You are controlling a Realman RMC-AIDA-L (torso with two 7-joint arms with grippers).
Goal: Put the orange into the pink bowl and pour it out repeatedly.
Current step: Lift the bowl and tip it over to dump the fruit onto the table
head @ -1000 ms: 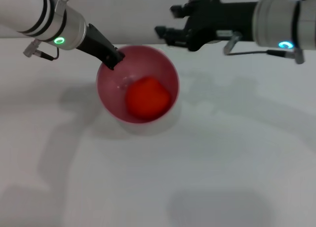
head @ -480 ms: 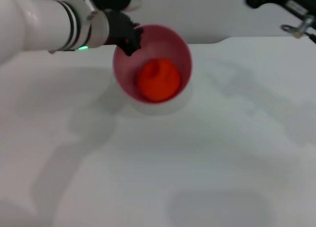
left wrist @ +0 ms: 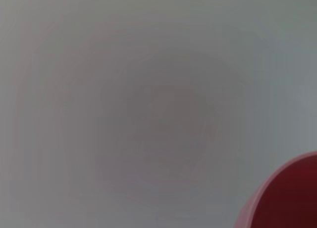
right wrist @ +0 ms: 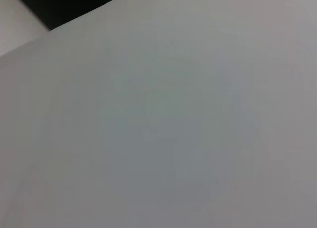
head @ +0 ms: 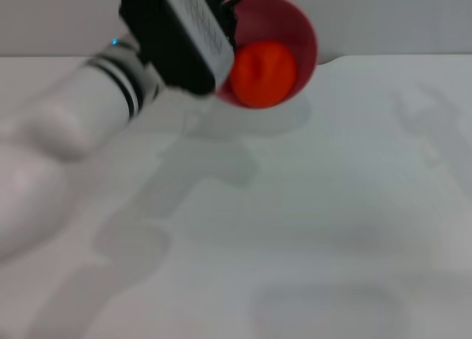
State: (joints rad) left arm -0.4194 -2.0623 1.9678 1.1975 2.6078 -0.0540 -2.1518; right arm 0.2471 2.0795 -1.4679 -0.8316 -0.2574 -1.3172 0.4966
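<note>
The left arm [head: 81, 125] is seen at the left of the head view, white w/ black bands, reaching up and toward the middle. The left gripper [head: 225, 18] is set at the upper-left rim of the pink bowl [head: 295, 29]; its black body covers that part of the rim. The fingers appear clamped on the rim, though the tips are mostly hidden by the gripper body. The bowl is held raised above the white table [head: 332, 206], approx. top centre of the view, and tipped so its opening faces the camera. The orange [head: 264, 74] is seen inside the bowl, resting against the lower part of the inner wall, just right of the gripper body. A soft shadow is cast on the table below the bowl. In the left wrist view, only a corner of the bowl's rim is shown over the pale table. The right gripper is seen only by its shadow at the right of the table in the head view; its fingers are part open.
</note>
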